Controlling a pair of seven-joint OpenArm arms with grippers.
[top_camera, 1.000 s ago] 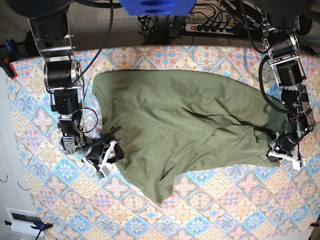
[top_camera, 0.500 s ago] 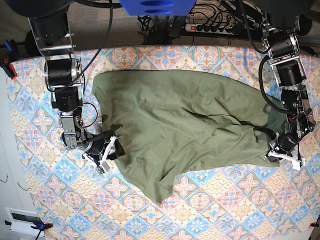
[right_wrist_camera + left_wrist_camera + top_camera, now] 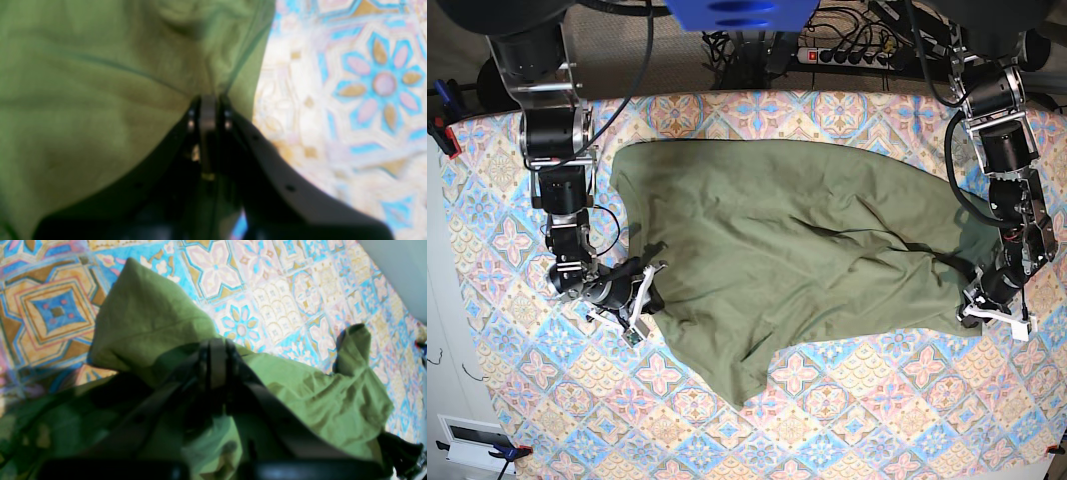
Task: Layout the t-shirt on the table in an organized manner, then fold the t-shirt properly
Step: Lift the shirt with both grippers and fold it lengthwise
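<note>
**Both claws pinching the edges of a green t-shirt on a patterned bench**

An olive-green t-shirt [image 3: 787,250] lies spread but wrinkled across the middle of the bench [image 3: 877,430], which is covered in a cloth of blue, pink and beige tiles. The shirt stretches between the two claws, with one pointed flap of fabric reaching toward the near edge of the bench.

The right claw [image 3: 645,295] sits at the shirt's edge on the base view's left side. Its wrist view shows the jaws pressed together with a fold of green fabric [image 3: 100,83] caught between them, bare bench cloth just beside.

The left claw [image 3: 987,300] is at the opposite end of the shirt. Its jaws are also closed tight on bunched fabric [image 3: 150,320], which rises in a peak above the fingertips.
</note>
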